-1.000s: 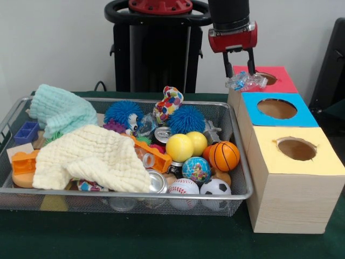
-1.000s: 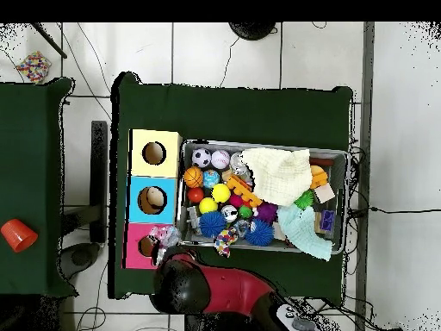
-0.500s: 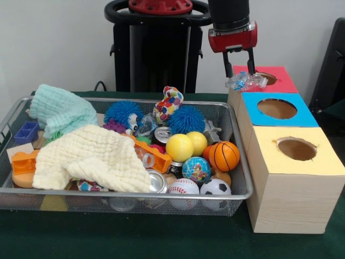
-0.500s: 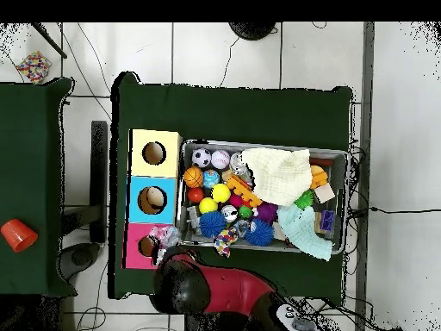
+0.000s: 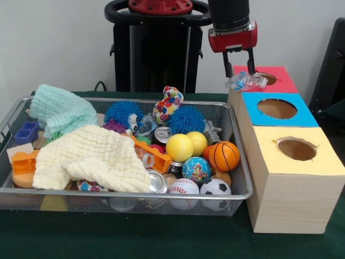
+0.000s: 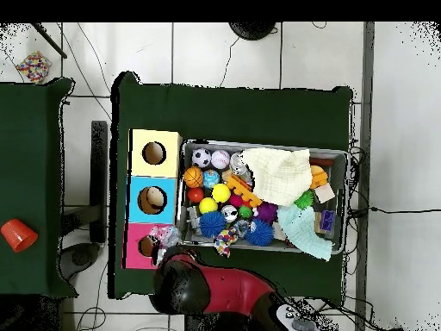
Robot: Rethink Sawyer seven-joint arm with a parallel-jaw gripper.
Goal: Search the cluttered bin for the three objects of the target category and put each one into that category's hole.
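My gripper (image 5: 239, 72) hangs over the near-left corner of the red-topped box (image 5: 281, 82), open, its two fingers spread wide. Just under the tips a crumpled clear plastic bottle (image 5: 246, 81) lies on the box top, beside the red box's hole (image 5: 267, 78). From above, the bottle (image 6: 162, 234) shows on the red box (image 6: 138, 250), and the arm (image 6: 185, 283) hides the gripper. The wire bin (image 5: 135, 195) holds balls, cans, spiky blue toys, plastic blocks and two cloths.
A blue-topped box (image 5: 302, 116) and a yellow-topped box (image 5: 323, 162) stand in a row with the red one, right of the bin. A cream cloth (image 5: 91, 159) and a mint cloth (image 5: 62, 110) cover the bin's left half. An orange cup (image 6: 17, 234) sits on a side table.
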